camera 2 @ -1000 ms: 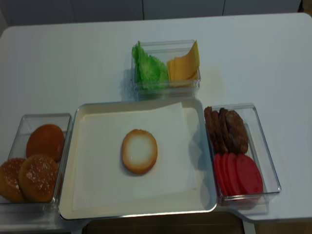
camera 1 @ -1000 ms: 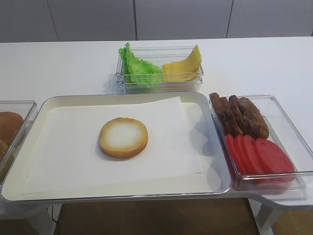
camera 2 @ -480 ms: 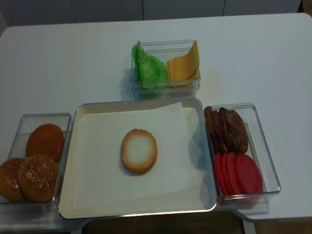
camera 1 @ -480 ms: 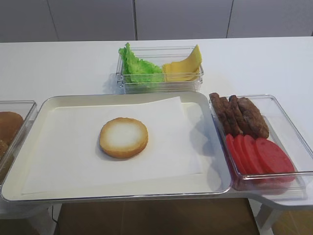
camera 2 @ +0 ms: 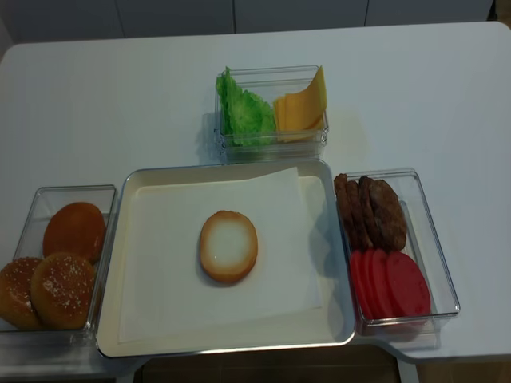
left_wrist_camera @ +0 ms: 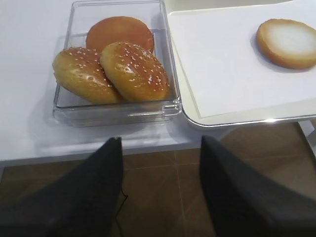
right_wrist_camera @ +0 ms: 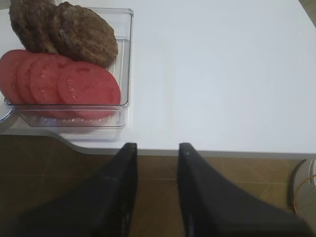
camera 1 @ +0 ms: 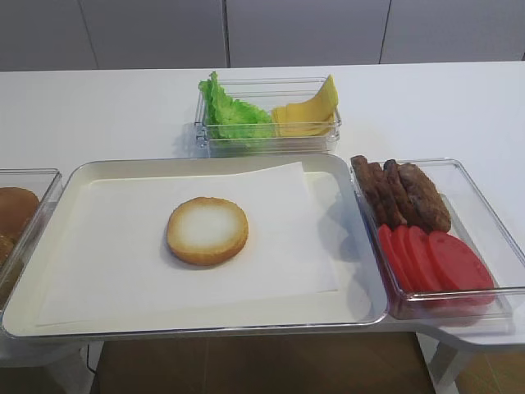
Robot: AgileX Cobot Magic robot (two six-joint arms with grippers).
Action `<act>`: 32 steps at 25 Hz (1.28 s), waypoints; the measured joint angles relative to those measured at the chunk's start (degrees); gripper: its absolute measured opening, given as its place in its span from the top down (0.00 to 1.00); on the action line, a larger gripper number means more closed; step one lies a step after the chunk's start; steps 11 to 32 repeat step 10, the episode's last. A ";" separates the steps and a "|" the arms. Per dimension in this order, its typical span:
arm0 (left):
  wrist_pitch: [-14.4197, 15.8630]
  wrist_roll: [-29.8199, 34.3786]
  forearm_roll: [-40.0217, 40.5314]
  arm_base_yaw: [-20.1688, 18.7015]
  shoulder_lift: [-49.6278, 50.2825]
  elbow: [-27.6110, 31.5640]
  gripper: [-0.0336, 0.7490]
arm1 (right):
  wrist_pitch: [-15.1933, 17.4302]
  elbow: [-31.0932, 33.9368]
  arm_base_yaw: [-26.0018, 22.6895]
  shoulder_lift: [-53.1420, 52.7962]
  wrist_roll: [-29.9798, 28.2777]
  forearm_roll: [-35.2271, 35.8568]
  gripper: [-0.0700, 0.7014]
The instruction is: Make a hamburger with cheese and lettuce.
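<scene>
Exterior high: bun (camera 1: 207,231) on tray (camera 1: 82,176); lettuce (camera 1: 232,115) and cheese (camera 1: 305,115) in the far bin; no arm visible.

Right wrist: right gripper (right_wrist_camera: 155,183) narrow, empty, off the table edge; patties (right_wrist_camera: 74,29) ahead-left.

Left wrist: left gripper (left_wrist_camera: 160,183) wide, empty; bun ahead-right, likely nearer to it.

Tomato slices (camera 2: 389,285) and meat patties (camera 2: 370,212) share one clear container (camera 2: 435,239).

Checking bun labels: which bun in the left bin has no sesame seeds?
The smooth bun at the back of the left bin, farthest from the table's front edge; the two front buns are seeded.
</scene>
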 joint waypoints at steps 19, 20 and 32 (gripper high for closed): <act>0.00 0.00 0.00 0.00 0.00 0.00 0.48 | 0.00 0.00 0.00 0.00 0.00 0.00 0.63; 0.00 0.00 0.00 0.00 0.00 0.00 0.48 | 0.00 0.00 0.00 0.00 0.00 0.00 0.63; 0.00 0.00 0.00 0.00 0.00 0.00 0.48 | 0.00 0.00 0.00 0.00 0.00 0.00 0.63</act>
